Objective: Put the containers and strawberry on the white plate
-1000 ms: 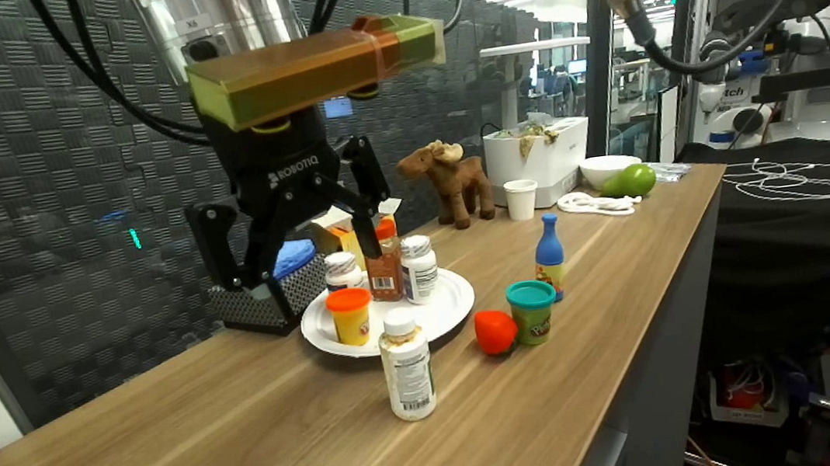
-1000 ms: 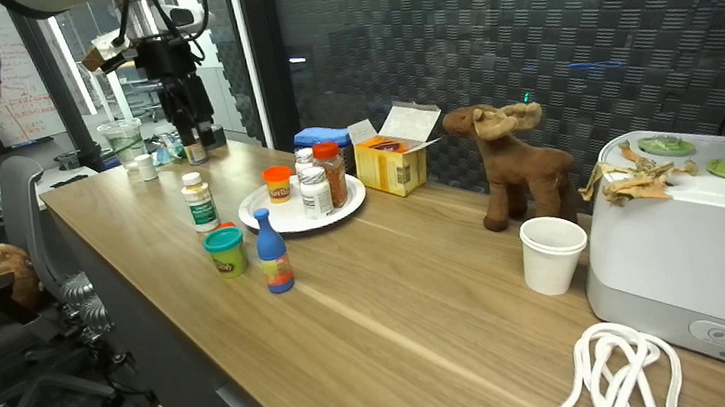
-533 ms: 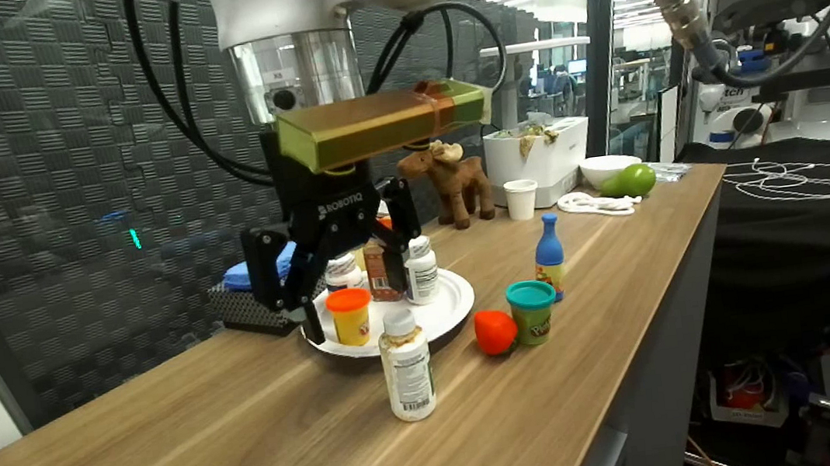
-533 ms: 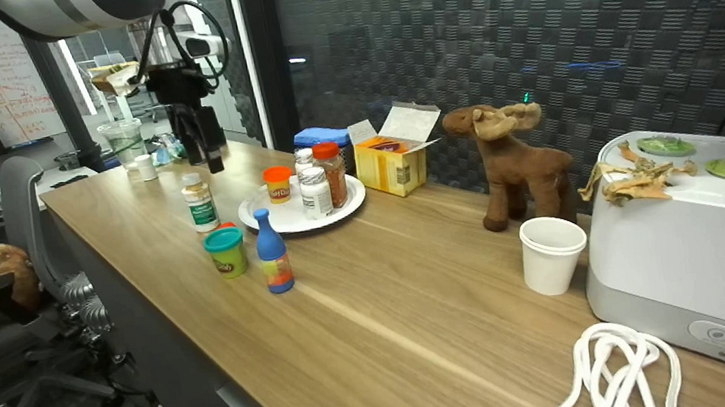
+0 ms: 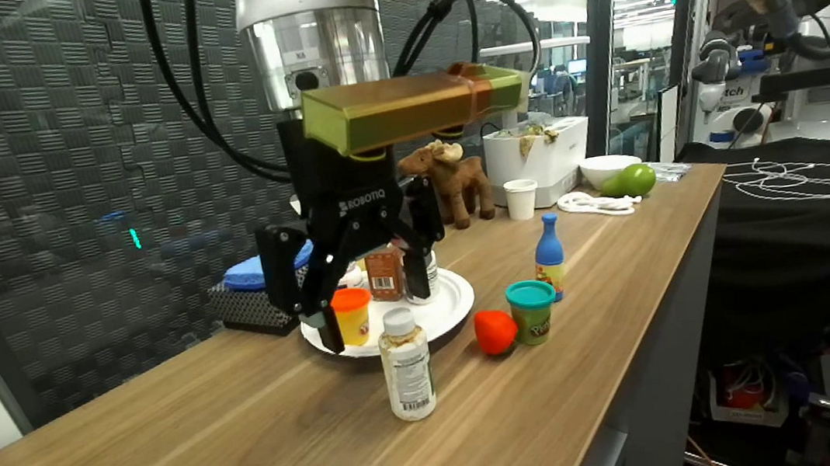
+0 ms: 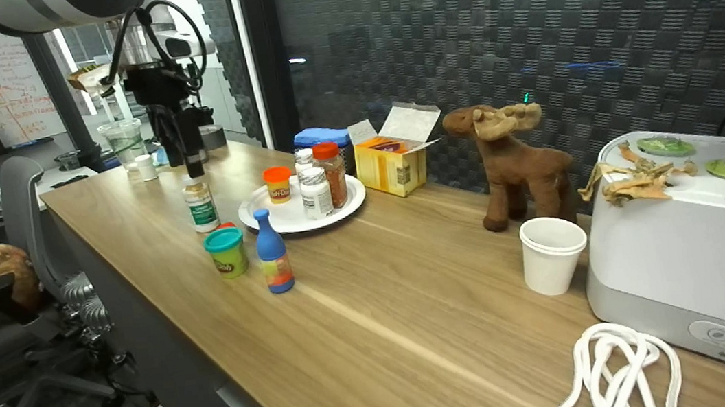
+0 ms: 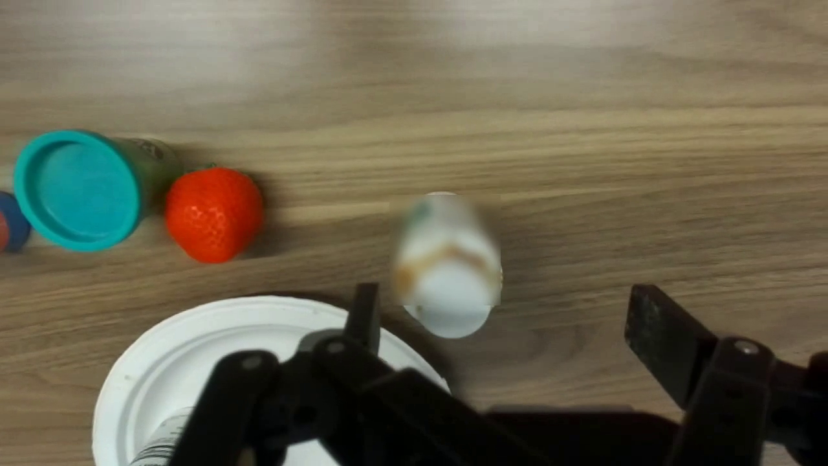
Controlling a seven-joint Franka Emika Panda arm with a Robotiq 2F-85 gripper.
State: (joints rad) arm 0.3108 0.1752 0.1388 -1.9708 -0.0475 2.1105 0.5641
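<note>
Gripper [image 5: 374, 306] now sits nearer the white-capped bottle [image 5: 408, 370], jaws wide, empty. Done: four containers [image 6: 315, 188] on white plate [image 6: 291, 216]. Remaining, in an exterior view: that bottle at plate's 6 o'clock; strawberry [image 5: 495, 332], teal-lidded Play-Doh tub [image 5: 532, 315], blue bottle [image 5: 549, 258] toward 3 o'clock.

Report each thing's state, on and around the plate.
Gripper: open, empty
White plate: partly filled
Orange-lidded Play-Doh tub: closed, upright
White pill bottles: capped, upright
Red-capped bottle: closed, upright
Green-labelled bottle: capped, upright
Teal-lidded Play-Doh tub: closed, upright
Strawberry: off plate
Blue bottle: upright
Yellow box: open
</note>
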